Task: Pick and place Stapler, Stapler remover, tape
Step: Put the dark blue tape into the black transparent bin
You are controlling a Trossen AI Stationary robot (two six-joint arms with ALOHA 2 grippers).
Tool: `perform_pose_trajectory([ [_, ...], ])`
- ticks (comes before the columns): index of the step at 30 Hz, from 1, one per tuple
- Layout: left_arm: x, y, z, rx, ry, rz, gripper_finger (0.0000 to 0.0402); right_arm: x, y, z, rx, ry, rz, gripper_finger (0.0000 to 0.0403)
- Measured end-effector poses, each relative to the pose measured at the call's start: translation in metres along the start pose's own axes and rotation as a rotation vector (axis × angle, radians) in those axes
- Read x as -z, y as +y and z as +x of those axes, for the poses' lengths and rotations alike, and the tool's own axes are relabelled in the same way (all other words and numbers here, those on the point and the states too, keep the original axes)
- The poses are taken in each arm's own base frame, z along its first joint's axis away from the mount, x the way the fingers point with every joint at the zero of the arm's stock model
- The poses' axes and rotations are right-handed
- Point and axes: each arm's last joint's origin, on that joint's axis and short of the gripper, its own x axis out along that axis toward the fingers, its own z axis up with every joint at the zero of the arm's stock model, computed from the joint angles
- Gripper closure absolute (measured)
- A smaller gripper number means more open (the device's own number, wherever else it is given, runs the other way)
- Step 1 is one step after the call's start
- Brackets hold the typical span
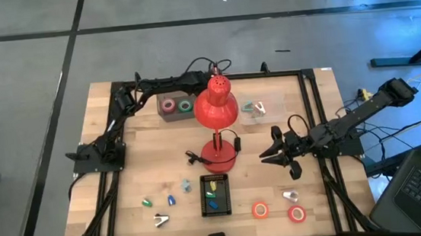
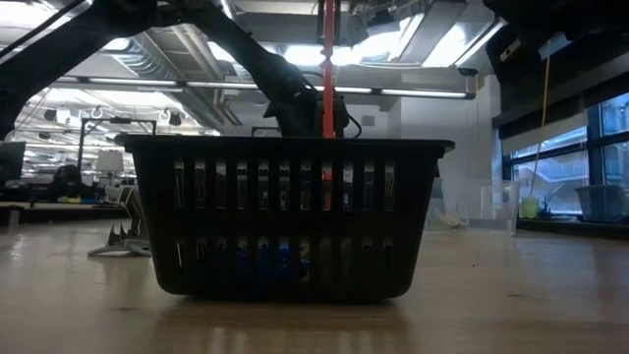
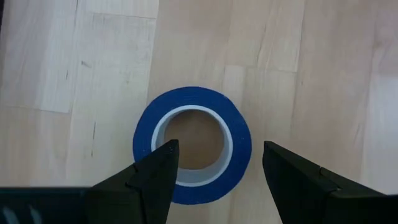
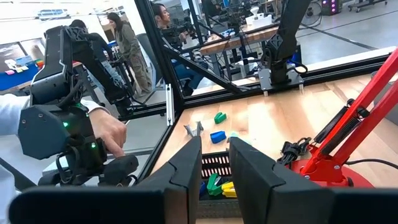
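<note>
A blue tape roll (image 3: 193,135) is seen flat on the worktop (image 3: 311,62) between the spread fingers of the left end effector (image 3: 214,165), which grips nothing, at the upper centre of the overhead frame behind the red lamp (image 1: 216,108). The right end effector (image 1: 269,155) is held right of centre, narrowly parted and empty. Red tape rolls (image 1: 260,210) lie at lower right beside the black basket (image 1: 215,195).

You're looking at a grey floor (image 1: 26,111) crossed by dark lines around the wooden bench (image 1: 160,157). Beyond it, ceiling strip lights (image 2: 423,93) glow, windows (image 2: 590,167) stand right, and people (image 4: 127,43) stand among far desks (image 4: 236,40).
</note>
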Motion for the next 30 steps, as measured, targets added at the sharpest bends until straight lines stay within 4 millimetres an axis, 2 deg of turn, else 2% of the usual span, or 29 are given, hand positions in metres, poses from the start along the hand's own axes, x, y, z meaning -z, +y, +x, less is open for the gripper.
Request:
perform_pose_trajectory([
  [4,-0.0008,-0.0031,0.0005,-0.031,0.015,0.012,0.0181,0.0000,0.0000,0.0000,-0.002,0.001,0.000,0.0319],
  [8,-0.0007,-0.0032,0.0005,-0.033,0.016,0.017,0.0207,0.0000,0.0001,0.0000,-0.003,0.001,0.000,0.0319],
  [21,-0.0016,-0.0051,0.0006,-0.043,0.019,0.066,0.0383,0.0000,0.0001,0.0000,-0.003,0.001,0.000,0.0319],
  [30,-0.0016,-0.0044,0.0004,-0.015,0.006,0.087,0.0384,0.0000,0.0001,0.0000,-0.003,0.001,-0.003,0.0319],
])
